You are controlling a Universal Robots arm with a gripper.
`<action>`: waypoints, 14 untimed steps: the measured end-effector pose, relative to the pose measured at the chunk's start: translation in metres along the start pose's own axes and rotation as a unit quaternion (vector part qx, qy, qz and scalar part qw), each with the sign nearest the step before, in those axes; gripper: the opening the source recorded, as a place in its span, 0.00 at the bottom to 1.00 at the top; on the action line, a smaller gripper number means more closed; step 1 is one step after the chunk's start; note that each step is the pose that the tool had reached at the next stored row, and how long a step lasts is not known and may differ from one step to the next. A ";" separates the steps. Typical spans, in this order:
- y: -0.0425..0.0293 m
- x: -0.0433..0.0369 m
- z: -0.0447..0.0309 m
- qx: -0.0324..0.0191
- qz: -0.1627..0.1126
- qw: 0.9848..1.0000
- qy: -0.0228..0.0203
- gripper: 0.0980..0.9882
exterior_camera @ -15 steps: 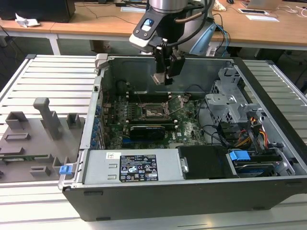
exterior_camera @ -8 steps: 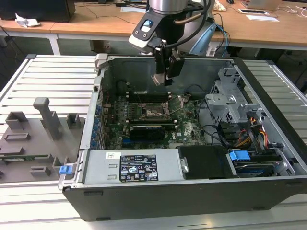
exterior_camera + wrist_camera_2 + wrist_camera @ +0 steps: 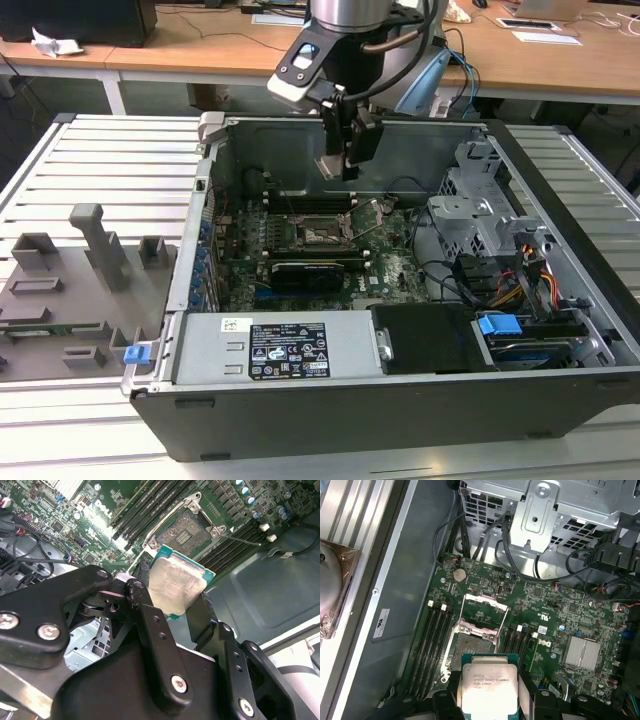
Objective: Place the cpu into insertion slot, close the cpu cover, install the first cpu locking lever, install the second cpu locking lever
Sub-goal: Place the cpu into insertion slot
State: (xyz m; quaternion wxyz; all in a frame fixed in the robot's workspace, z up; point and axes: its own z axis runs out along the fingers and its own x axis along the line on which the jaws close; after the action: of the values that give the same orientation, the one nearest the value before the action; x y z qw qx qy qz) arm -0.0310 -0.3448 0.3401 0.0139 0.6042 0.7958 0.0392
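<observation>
Gripping the cpu [image 3: 176,584], claw [image 3: 170,592] clamped on its edges, pale silver square face, green rim, above insertion slot [image 3: 192,530]

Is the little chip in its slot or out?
Out. The claw grips the cpu up in the air, apart from the slot, whose dark centre lies bare.

Two printed stickers [image 3: 288,352] are noted on the power supply [image 3: 205,350], their wording too small to be made out. Fine lines of print are seen on the cpu [image 3: 490,682] face, and a white logo on the motherboard [image 3: 545,615].
</observation>
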 end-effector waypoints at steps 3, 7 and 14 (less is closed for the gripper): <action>0.0000 0.0000 0.0008 0.000 0.003 1.000 0.000 0.49; -0.0002 0.0000 0.0022 0.000 0.007 1.000 -0.001 0.49; -0.0004 -0.0001 0.0050 0.000 0.014 1.000 -0.001 0.49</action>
State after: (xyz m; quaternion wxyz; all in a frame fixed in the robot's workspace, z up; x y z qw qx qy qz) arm -0.0310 -0.3448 0.3351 0.0139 0.6153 0.7872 0.0386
